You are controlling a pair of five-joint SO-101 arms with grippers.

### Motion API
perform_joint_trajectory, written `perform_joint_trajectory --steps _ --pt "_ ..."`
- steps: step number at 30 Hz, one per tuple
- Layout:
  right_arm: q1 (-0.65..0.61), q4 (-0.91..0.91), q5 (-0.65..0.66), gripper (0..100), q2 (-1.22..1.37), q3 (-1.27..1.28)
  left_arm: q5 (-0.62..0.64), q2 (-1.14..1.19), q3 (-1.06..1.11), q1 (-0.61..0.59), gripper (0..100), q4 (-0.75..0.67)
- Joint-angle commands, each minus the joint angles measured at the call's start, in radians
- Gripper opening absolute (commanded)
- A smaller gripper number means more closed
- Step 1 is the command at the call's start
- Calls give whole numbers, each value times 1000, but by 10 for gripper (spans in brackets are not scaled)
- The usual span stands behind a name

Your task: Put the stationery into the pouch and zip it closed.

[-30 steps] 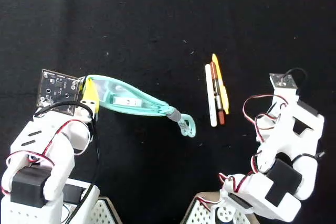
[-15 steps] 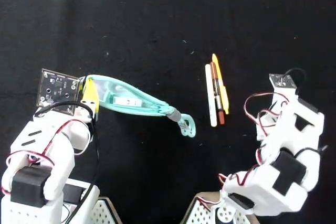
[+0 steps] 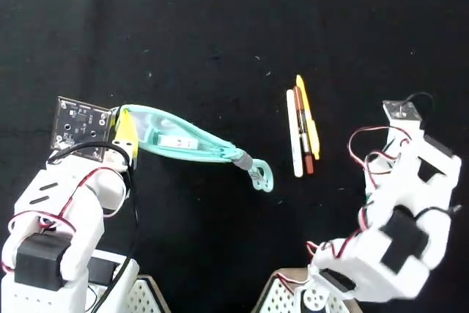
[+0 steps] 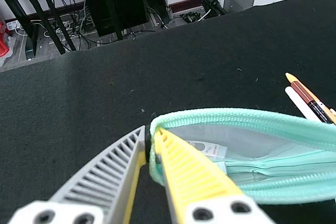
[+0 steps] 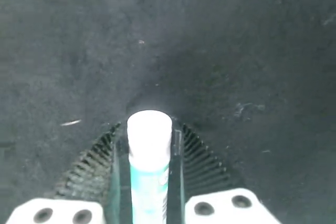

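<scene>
A mint-green pouch (image 3: 183,141) lies left of centre on the black table, its mouth (image 4: 247,121) open and its zip pull and loop (image 3: 258,172) at the right end. My left gripper (image 3: 123,131) is shut on the pouch's left rim (image 4: 153,136), pinched between the grey and yellow fingers. Three pens (image 3: 302,127), white, brown and orange, lie side by side right of the pouch, and their tips (image 4: 307,98) show past it. My right gripper (image 5: 149,129) hangs over bare table, shut on a white-capped teal marker (image 5: 149,153) standing between its dark fingers.
The right arm's body (image 3: 403,203) stands at the table's right side, a little right of the pens. A black cloth (image 3: 220,42) covers the table, with open room at the back. Cables and furniture legs (image 4: 105,3) lie beyond the far edge.
The right arm has shifted slightly to the right and turned a little. The left arm, the pouch and the pens have kept still.
</scene>
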Motion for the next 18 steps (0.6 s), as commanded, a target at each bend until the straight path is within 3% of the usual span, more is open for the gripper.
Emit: perform_joint_trajectory --steps 1,6,12,18 --pt "-11 123 6 12 -231 -22 -2 23 128 15 30 61" --pt "-87 298 -15 12 -599 -22 -2 31 128 16 31 60" --pt "-269 322 -180 12 -981 -24 0 28 128 16 30 63" --pt "-479 322 -402 12 -1138 -122 3 31 130 16 30 63"
